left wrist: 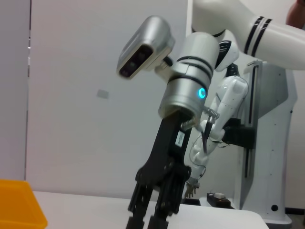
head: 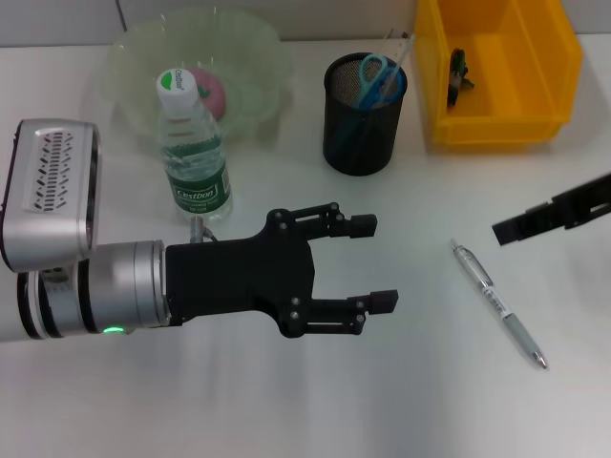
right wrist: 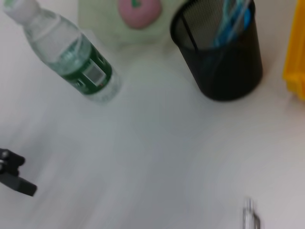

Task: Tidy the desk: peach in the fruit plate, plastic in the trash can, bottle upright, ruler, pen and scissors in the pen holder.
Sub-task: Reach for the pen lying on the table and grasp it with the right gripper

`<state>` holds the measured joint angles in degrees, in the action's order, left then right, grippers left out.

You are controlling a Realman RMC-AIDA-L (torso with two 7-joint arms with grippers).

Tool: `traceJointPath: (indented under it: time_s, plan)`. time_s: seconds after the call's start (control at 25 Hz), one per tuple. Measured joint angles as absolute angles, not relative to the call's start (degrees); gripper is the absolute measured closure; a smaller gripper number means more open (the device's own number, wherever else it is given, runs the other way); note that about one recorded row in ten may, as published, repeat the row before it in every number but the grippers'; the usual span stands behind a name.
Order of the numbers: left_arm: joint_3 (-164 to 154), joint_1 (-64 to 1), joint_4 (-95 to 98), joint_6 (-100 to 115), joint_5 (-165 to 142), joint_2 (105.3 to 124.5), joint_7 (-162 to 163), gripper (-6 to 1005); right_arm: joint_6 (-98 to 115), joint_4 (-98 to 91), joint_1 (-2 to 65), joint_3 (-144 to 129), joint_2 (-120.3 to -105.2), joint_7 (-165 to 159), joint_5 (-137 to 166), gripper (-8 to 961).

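Observation:
My left gripper [head: 375, 263] is open and empty, above the table to the right of the upright water bottle [head: 194, 153]. The pink peach [head: 215, 92] lies in the clear fruit plate [head: 258, 48]. The black mesh pen holder [head: 363, 119] holds blue-handled scissors [head: 380, 76] and a clear ruler [head: 401, 46]. A silver pen [head: 498, 303] lies on the table at the right. My right gripper [head: 535, 219] hovers above and to the right of the pen. The right wrist view shows the bottle [right wrist: 71, 57], the peach [right wrist: 139, 10], the pen holder [right wrist: 219, 57] and the pen's end [right wrist: 250, 217].
A yellow bin [head: 535, 114] stands at the back right with a small dark item [head: 460, 72] inside. Its corner shows in the left wrist view [left wrist: 19, 205], along with my right arm [left wrist: 186, 90]. A left fingertip [right wrist: 14, 176] shows in the right wrist view.

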<state>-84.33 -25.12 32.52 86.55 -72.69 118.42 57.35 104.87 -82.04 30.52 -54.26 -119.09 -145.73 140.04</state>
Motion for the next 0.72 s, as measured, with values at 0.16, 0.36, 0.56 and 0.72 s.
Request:
traceJointPath:
  time_s: [0.16, 0.36, 0.56, 0.72]
  plan:
    - [-84.8, -25.2, 32.3, 87.0, -72.8, 118.48, 57.3, 213, 106.4, -79.7, 32.6, -54.3, -118.71, -148.0, 142.8, 304]
    - [-84.9, -25.2, 32.2, 87.1, -72.8, 118.48, 57.4, 213, 109.7, -77.5, 38.2, -54.4, -118.25, -150.7, 149.9, 304]
    - [-85.5, -25.1, 32.1, 87.1, -72.8, 118.45, 57.3, 213, 111.5, -73.9, 43.5, -54.5, -118.78, -151.6, 157.9, 304]
    - [-85.6, -24.9, 32.1, 87.1, -72.8, 118.42, 57.3, 213, 110.7, -70.0, 45.7, -56.4, -119.01, -152.2, 160.3, 304]
